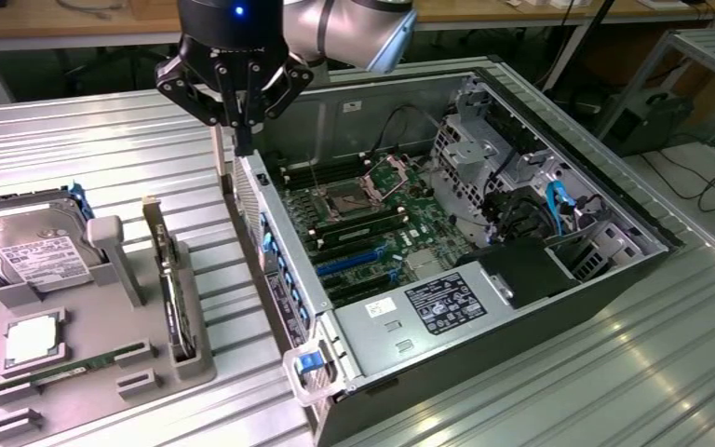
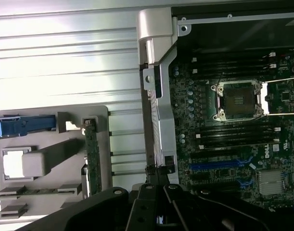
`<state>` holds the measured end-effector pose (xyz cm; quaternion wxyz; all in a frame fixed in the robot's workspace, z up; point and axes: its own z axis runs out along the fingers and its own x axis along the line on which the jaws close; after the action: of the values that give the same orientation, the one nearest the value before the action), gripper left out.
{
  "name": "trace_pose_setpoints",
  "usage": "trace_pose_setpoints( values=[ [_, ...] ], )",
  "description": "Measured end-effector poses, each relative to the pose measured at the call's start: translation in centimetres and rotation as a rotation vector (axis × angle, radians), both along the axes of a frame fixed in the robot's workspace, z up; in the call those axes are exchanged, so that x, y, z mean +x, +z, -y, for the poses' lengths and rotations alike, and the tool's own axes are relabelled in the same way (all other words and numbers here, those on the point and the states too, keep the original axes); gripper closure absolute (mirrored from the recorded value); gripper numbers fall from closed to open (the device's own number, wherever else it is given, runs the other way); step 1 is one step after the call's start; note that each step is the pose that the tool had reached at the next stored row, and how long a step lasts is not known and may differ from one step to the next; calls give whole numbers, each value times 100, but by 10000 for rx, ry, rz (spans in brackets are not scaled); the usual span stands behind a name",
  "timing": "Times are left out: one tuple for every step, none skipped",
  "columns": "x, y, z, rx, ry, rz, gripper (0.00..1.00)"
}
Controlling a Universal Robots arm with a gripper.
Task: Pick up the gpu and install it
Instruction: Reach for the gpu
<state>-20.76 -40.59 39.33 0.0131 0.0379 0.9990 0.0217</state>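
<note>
One gripper, exterior view: the gripper (image 1: 243, 140) is hanging just above the wall of the computer case (image 1: 494, 372) that is facing the tray, its fingers pressing together to a point and pinching nothing.
Gpu, exterior view: the gpu (image 1: 174, 289) is standing on edge in a slot of the grey tray (image 1: 97, 391), at the exterior view's left of the case and well apart from the gripper.
Tray neighbours, exterior view: the hard drive (image 1: 34, 251) is leaning at the tray's far end; the memory stick (image 1: 72, 368) is standing on its long edge near the close end.
Case, exterior view: it is lying on its side with the panel off, the motherboard (image 1: 370, 233) facing up, all resting on the ribbed metal table (image 1: 85, 149).
Gripper, wrist view: the gripper's dark linkage (image 2: 159, 192) is hovering over the case wall (image 2: 159, 110).
Gpu, wrist view: the gpu (image 2: 92, 154) is showing as a thin strip upright in the tray (image 2: 102, 125), beside the case and apart from the gripper.
Other items, wrist view: the memory stick (image 2: 36, 191) is standing in its holders; the motherboard (image 2: 223, 144) is lying inside the case with its processor socket (image 2: 238, 100) standing open.
</note>
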Motion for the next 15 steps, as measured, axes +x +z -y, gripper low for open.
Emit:
trace_pose_setpoints(
  values=[
    [-11,0,2,0,0,0,89],
    [-18,0,3,0,0,-1,89],
    [-24,0,3,0,0,-1,89],
    [-30,0,4,0,0,0,89],
    [-37,0,5,0,0,0,89],
    [-45,0,6,-1,0,0,89],
    [-52,0,6,0,0,0,89],
    [-61,0,7,-1,0,0,89],
    [-68,0,8,-1,0,-1,89],
    [-76,0,8,-1,0,-1,89],
    [-84,0,9,-1,0,-1,89],
    [-91,0,10,-1,0,-1,89],
    [-99,0,11,-1,0,0,89],
    [-107,0,13,-1,0,-1,89],
    [-114,0,14,0,0,0,89]
  ],
)
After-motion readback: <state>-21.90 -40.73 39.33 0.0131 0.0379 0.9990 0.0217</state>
